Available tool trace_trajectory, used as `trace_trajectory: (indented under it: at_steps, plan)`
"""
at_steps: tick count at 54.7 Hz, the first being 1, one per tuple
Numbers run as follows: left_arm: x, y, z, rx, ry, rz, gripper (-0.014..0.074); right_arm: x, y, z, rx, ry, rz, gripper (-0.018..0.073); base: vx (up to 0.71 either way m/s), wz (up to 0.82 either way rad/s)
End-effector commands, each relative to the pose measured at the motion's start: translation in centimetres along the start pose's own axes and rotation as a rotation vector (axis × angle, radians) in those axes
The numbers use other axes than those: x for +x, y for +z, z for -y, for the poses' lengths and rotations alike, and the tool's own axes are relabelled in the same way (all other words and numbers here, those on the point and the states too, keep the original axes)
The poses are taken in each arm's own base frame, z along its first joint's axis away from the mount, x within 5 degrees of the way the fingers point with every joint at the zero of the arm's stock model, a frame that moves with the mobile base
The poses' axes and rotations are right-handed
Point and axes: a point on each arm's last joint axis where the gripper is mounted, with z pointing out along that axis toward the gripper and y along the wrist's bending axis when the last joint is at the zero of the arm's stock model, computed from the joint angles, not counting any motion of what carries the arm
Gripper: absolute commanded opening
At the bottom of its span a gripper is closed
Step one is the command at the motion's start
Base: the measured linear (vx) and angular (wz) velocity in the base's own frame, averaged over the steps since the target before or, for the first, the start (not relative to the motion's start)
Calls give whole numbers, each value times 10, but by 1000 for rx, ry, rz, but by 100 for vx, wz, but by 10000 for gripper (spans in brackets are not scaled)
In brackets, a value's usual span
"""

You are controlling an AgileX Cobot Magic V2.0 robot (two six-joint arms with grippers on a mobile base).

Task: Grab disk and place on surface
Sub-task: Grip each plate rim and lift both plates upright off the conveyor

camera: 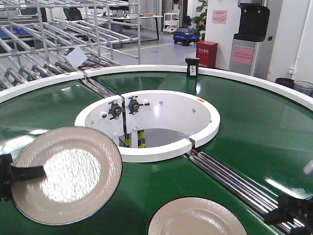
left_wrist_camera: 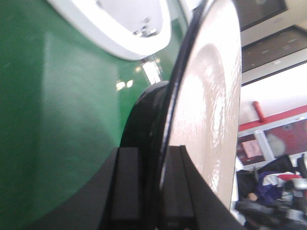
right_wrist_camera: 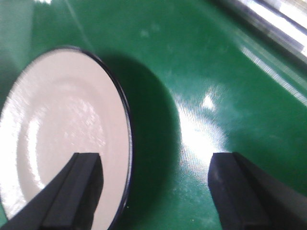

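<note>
My left gripper (camera: 38, 171) is shut on the rim of a cream disk with a dark edge (camera: 66, 174), holding it raised and tilted over the green belt (camera: 254, 127) at the left. In the left wrist view the disk (left_wrist_camera: 211, 96) stands edge-on, its rim pinched in my left gripper (left_wrist_camera: 151, 184). A second cream disk (camera: 195, 218) lies flat on the belt at the bottom centre. My right gripper (right_wrist_camera: 158, 189) is open and has not reached this disk (right_wrist_camera: 62, 129) yet; it is off to its right, by the rollers. My right gripper (camera: 288, 210) shows at the lower right. The dark taped tabletop is out of view.
A white inner ring (camera: 146, 152) walls the conveyor's central hole. Metal rollers (camera: 230, 176) cross the belt on the right, close to my right arm. A black box (camera: 192, 66) stands on the far white outer rim. Roller racks (camera: 44, 44) fill the back left.
</note>
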Motion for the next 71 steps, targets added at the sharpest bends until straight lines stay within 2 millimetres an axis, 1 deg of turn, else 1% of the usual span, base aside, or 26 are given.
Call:
trace_trajectory:
  at_steps: [1, 8, 14, 19, 23, 24, 26, 28, 30, 31, 33, 37, 41, 47, 52, 56, 61, 66, 71]
  plan:
    - [-20, -12, 49, 205, -2, 100, -6, -9, 7, -13, -73, -16, 27, 515, 0, 0]
    - [-26, -14, 60, 225, 18, 107, -4, -5, 39, -22, -141, 5, -23, 515, 0, 0]
    - [-27, -15, 62, 227, 20, 110, -4, -2, 65, -33, -184, 28, -35, 503, 0, 0]
    - [-27, -14, 62, 226, 21, 107, -4, 2, 82, -41, -238, 53, -53, 462, 0, 0]
    - [-27, -14, 62, 226, 19, 107, -4, 4, 92, -45, -270, 70, -62, 376, 0, 0]
    - [-27, -14, 62, 226, 18, 107, -4, 5, 94, -46, -279, 77, -63, 338, 0, 0]
    - [-27, -14, 62, 227, 18, 106, -4, 5, 96, -46, -286, 80, -63, 257, 0, 0]
    - [-27, -14, 62, 227, 19, 105, -4, 5, 96, -47, -292, 80, -61, 137, 0, 0]
    - [-27, -14, 62, 226, 16, 104, -4, 4, 94, -48, -297, 77, -60, 52, 0, 0]
    - [-27, -14, 62, 226, 13, 104, -4, 4, 92, -48, -299, 75, -56, -9, 0, 0]
    - [-26, -14, 62, 226, 12, 103, -4, 2, 89, -48, -303, 74, -46, -16, 0, 0]
    - [-26, -14, 62, 228, 10, 99, -4, -2, 76, -50, -316, 65, -14, -14, 0, 0]
    - [-25, -14, 62, 224, -8, 84, -4, -7, 56, -53, -343, 58, 26, -11, 0, 0]
    - [-20, -14, 62, 216, -9, 32, -4, -15, 14, -57, -384, 55, 116, -9, 0, 0]
    - [-14, -13, 68, 216, 7, -14, -1, -15, -32, -64, -426, 31, 211, -9, 0, 0]
    - [-8, -11, 76, 216, 14, -39, -1, -11, -67, -70, -445, 11, 289, -9, 0, 0]
    - [5, -8, 89, 235, 16, -67, -1, -3, -103, -78, -454, 2, 379, -9, 0, 0]
    - [19, -6, 102, 244, 34, -86, -1, 7, -128, -87, -461, -17, 450, -9, 0, 0]
    - [25, -9, 112, 239, 55, -77, -1, 16, -142, -96, -467, -47, 487, -9, 0, 0]
